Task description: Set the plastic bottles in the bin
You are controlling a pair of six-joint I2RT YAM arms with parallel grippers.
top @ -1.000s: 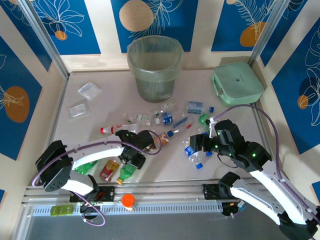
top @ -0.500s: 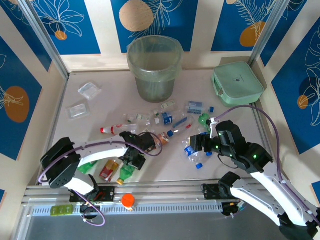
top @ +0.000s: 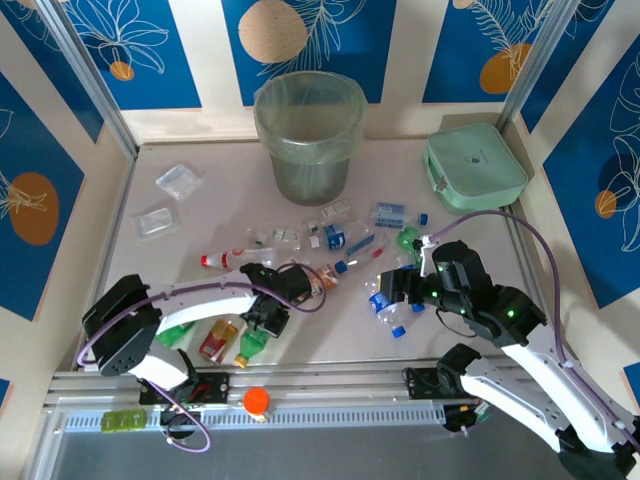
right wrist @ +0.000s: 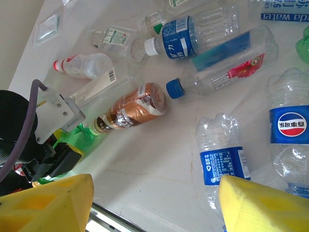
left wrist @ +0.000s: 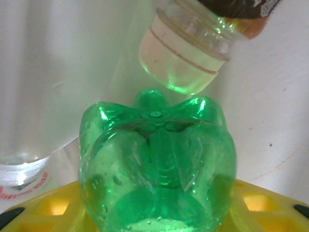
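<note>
The left claw [top: 266, 312] sits low over the near-left part of the worktop [top: 330, 345]. The lobed base of a green bottle [left wrist: 157, 169] sits right up against its camera, between the yellow fingers [left wrist: 43, 207]. Whether they are pinching it or only bracketing it cannot be told. The approach is from above, and the bottle probably lies on its side. Just beyond it lies the pale cap of a brown bottle [left wrist: 181, 58], almost touching the green one.

The right claw [right wrist: 154, 203] is spread wide with nothing between its fingers. It hovers over a crumpled clear blue-labelled bottle [right wrist: 222, 162] on the right side of the scatter, apparently lined up to drop onto it.

The other bottles lie flat and loosely mixed across the middle of the worktop (clear, red-capped, blue-capped). The bin [top: 310, 165] stands upright at the middle of the far edge, well apart from both claws, pale green and translucent with a thin liner.
</note>
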